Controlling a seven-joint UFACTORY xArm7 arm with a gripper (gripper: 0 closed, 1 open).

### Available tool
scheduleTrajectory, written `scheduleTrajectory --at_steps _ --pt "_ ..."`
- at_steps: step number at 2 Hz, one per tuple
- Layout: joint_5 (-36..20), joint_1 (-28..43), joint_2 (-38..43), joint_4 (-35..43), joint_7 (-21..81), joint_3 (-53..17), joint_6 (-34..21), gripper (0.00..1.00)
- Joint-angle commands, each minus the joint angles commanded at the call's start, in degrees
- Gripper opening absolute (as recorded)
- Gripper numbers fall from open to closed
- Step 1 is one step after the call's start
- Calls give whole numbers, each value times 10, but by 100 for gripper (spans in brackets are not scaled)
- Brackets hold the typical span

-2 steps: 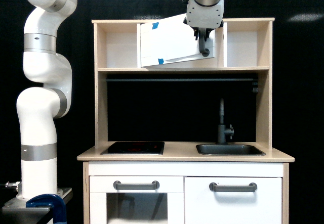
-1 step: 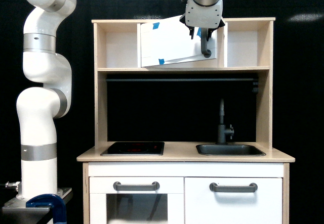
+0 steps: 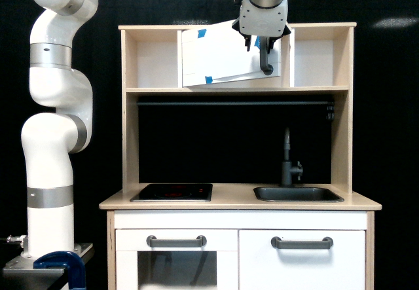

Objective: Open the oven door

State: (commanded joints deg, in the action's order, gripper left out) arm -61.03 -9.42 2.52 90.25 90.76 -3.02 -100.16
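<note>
The oven door point(image 3: 219, 57) hung in the middle compartment of the upper shelf, already swung out from its frame, its face skewed and hinged on the exterior view's left, three pieces of blue tape point(image 3: 201, 33) on it. The gripper point(image 3: 260, 41) sat at the top of the door's one vertical grey handle point(image 3: 264, 59); whether its fingers were clamped on the bar could not be told. By that reading the opening was partly done — more swing remained. Below stood one hob point(image 3: 172, 191), one sink point(image 3: 297, 194) with one tap point(image 3: 287, 157), and two lower doors, each with one horizontal handle point(image 3: 176, 240).
</note>
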Motion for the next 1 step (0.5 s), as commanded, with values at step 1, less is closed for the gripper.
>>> scheduleTrajectory --at_steps 1 --pt "6 -30 8 10 25 -22 -46 100"
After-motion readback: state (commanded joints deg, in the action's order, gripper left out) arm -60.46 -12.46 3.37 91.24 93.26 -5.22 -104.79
